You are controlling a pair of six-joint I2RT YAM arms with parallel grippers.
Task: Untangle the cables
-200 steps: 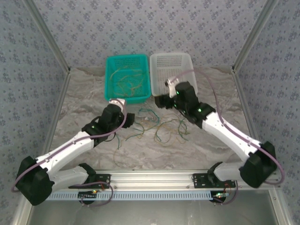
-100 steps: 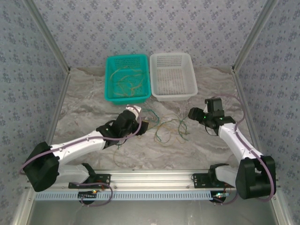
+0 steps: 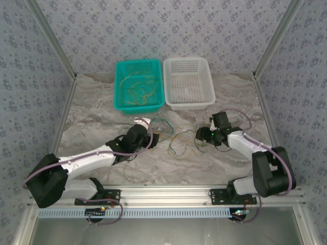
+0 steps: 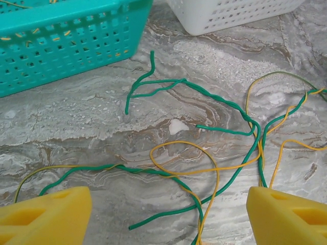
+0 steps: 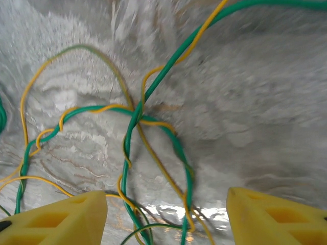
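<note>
Flanking the cables (image 5: 139, 113), loose on the desk (image 3: 92, 112) between my hands | right hand (image 3: 200, 137): fingers apart, empty, knot close at its 9 o'clock | left hand (image 3: 153, 133): fingers apart, empty, tangle at its 3 o'clock | strands spread roughly 3-to-9; right seems nearer the knot.

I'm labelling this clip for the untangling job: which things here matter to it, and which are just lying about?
Job:
- green and yellow cables, tangled on the tabletop
- left gripper and right gripper, both open over them
- likely the teal basket, holding yellowish wires

Lying about:
- white basket
</note>
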